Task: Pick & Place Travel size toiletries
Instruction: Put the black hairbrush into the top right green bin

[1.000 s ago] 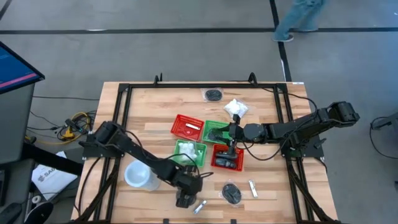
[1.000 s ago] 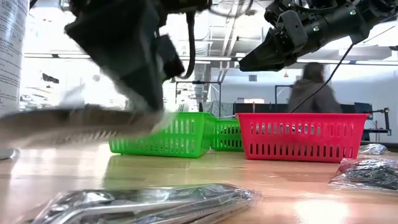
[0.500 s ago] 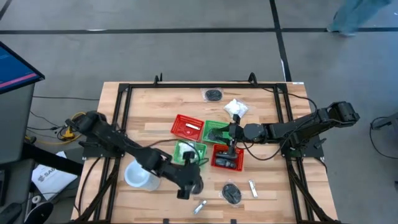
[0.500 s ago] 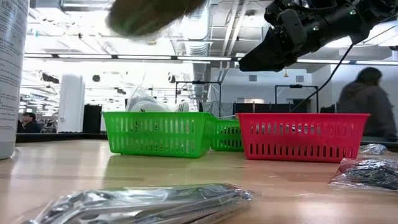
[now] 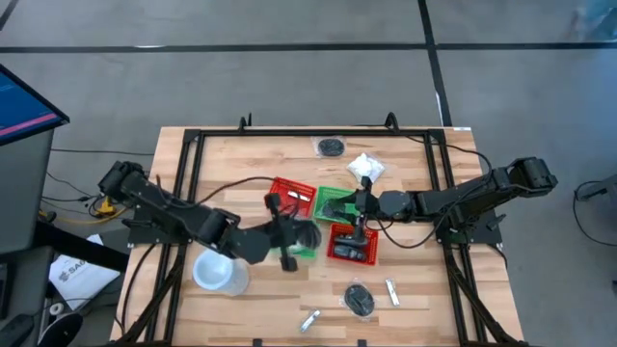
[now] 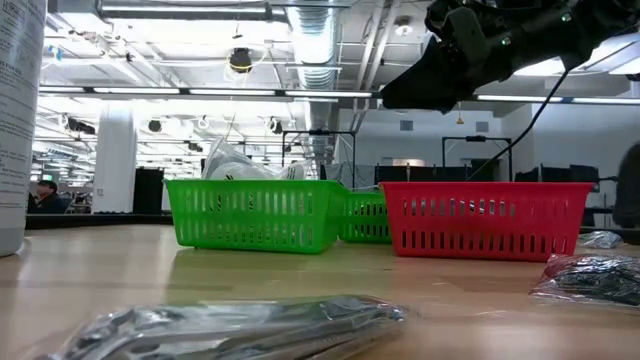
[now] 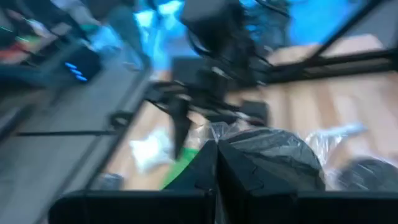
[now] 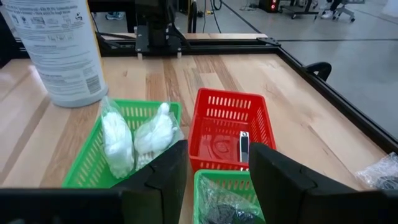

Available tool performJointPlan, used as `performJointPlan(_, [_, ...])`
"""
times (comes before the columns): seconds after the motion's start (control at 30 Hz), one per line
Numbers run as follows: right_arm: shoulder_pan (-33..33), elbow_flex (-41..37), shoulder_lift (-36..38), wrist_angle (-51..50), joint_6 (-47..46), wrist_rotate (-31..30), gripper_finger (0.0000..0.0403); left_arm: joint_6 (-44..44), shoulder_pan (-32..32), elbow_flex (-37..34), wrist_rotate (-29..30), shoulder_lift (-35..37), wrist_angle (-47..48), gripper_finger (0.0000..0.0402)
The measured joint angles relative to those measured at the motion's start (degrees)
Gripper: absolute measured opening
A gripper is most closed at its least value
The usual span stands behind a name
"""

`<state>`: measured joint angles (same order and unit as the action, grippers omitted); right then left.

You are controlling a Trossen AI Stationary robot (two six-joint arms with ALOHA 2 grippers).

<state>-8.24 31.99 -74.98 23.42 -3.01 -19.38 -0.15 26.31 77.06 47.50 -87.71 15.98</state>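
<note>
- High view: your left gripper (image 5: 292,239) is hanging over the front green basket (image 5: 293,238) mid-table. It is motion-blurred here, so you are not getting the grip from this angle.
- Your right gripper (image 5: 359,208) is hovering between the rear green basket (image 5: 331,200) and the near red basket (image 5: 350,245).
- Loose on the table: a black bundle (image 5: 331,146) and a white packet (image 5: 366,167) near the far edge; a second black bundle (image 5: 360,299) and two silvery tubes (image 5: 308,319) (image 5: 392,291) near the front edge. The white cup (image 5: 217,273) is standing front-left.
- Low view: the right gripper is showing up top above the red basket. A wrapped silvery tube is lying in the foreground.
- Left wrist view: the fingers are pressed together, apparently pinching the clear wrap of a held black bundle (image 7: 273,155). The picture is blurred.
- Right wrist view: the fingers (image 8: 163,171) are standing apart with nothing between them. Two white packets (image 8: 134,138) are sitting in the green basket below, and a small silvery piece (image 8: 244,146) is lying in the far red basket (image 8: 227,106).
</note>
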Motion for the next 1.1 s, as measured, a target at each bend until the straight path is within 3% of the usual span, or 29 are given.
performJointPlan(0.17, [0.0, 0.0, 0.0, 1.8, 0.0, 0.0, 0.0159, 3.2, -2.4, 0.0, 5.2, 0.0, -3.6, 0.0])
performJointPlan(0.63, [0.0, 0.0, 0.0, 10.2, 0.6, 0.0, 0.0159, 4.2, -11.8, 0.0, 5.5, 0.0, -6.4, 0.0])
performJointPlan(1.1, [0.0, 0.1, 0.0, 24.0, 0.4, 0.0, 0.0159, 5.1, -14.1, 0.0, 5.5, 0.0, -8.8, 0.0])
